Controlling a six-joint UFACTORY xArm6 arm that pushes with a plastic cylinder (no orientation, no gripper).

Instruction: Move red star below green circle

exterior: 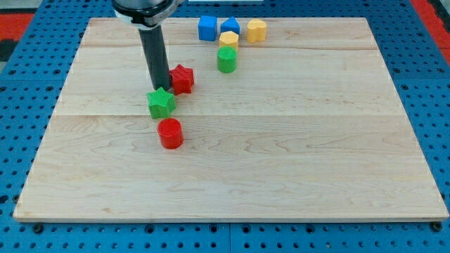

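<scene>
Starting at the left of the group, you see my tip (161, 88) come down on the wooden counter (316, 161), left of centre and toward the far side. There are no jaws to report on, since the arm ends in a plain dark rod. The tip sits between two blocks: the green star (161, 103) lies just near of it, touching or nearly so, and the red star (182, 79) lies just to its right, pressed against the rod's side. Nearer to you than the green star, and a little apart from it, stands the red cylinder (169, 133).

Moving right, the green circle (226, 60) stands farther back, well apart from the red star, which is to its left and slightly nearer. Just behind the green circle comes a yellow block (228, 39), touching it or nearly so. At the far edge you find a blue cube (207, 29), a second blue block (230, 26) whose shape you cannot make out, and a yellow heart-shaped block (256, 30) at the right end.
</scene>
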